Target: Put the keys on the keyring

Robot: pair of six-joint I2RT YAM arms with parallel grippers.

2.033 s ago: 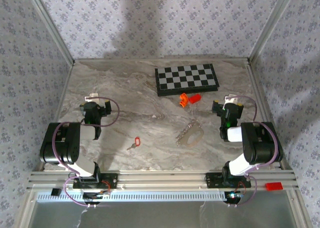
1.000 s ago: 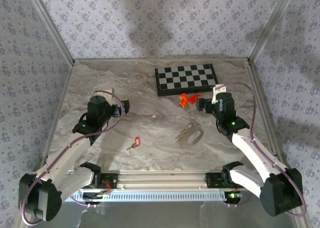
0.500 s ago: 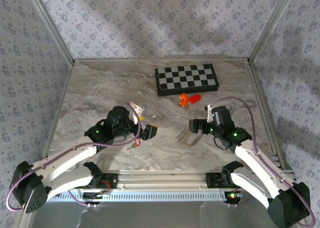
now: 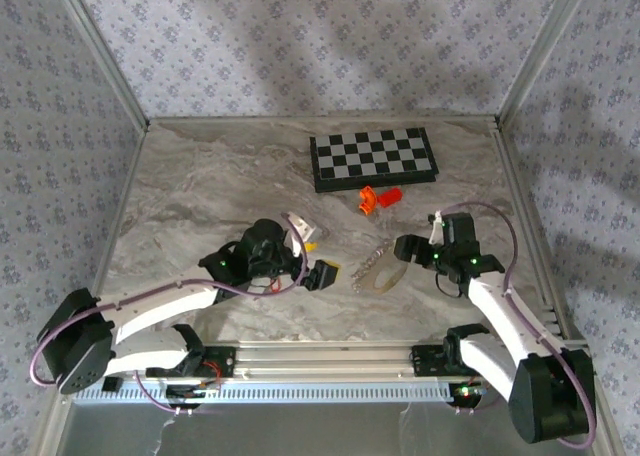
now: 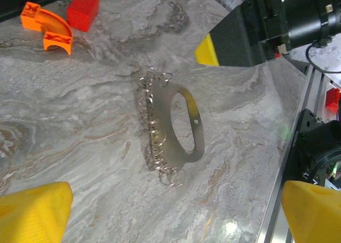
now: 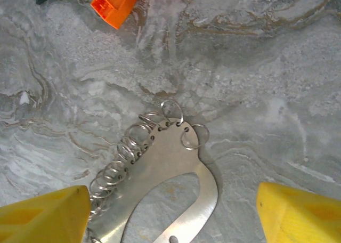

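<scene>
**Q:** Keyring point(image 4: 385, 273): where does it lie against your tools?

**A:** Flat on the worktop point(image 4: 200, 186), between the two. My left tool point(image 4: 325, 274) sits just to its left. My right tool point(image 4: 405, 251) is at its right, a little closer in. Neither one touches it.

**Q:** From the wrists?

**A:** Left wrist: the keyring point(image 5: 162, 126) lies ahead of my left tool point(image 5: 173, 213), well clear of the yellow fingertips point(image 5: 32, 211), with its wire rings point(image 5: 152, 120) along one side. Right wrist: the ringed end of the keyring point(image 6: 160, 158) lies between my right tool's fingertips point(image 6: 42, 213). The rings come just beside one pad, and the loop runs off the bottom edge.

**Q:** State of the tools?

**A:** Left is spread wide with nothing in it. Right is also parted and hovers above the keyring's right side without gripping it.

**Q:** Arm pose?

**A:** My left arm is stretched low and long across the worktop from the near-left corner. My right arm has its elbow folded at the near-right edge, and the forearm reaches up and inward.

**Q:** Anything else close by?

**A:** An orange piece point(image 4: 368, 199) and a red block point(image 4: 391, 194) lie beyond the keyring, with a chessboard point(image 4: 372, 158) behind them.
</scene>
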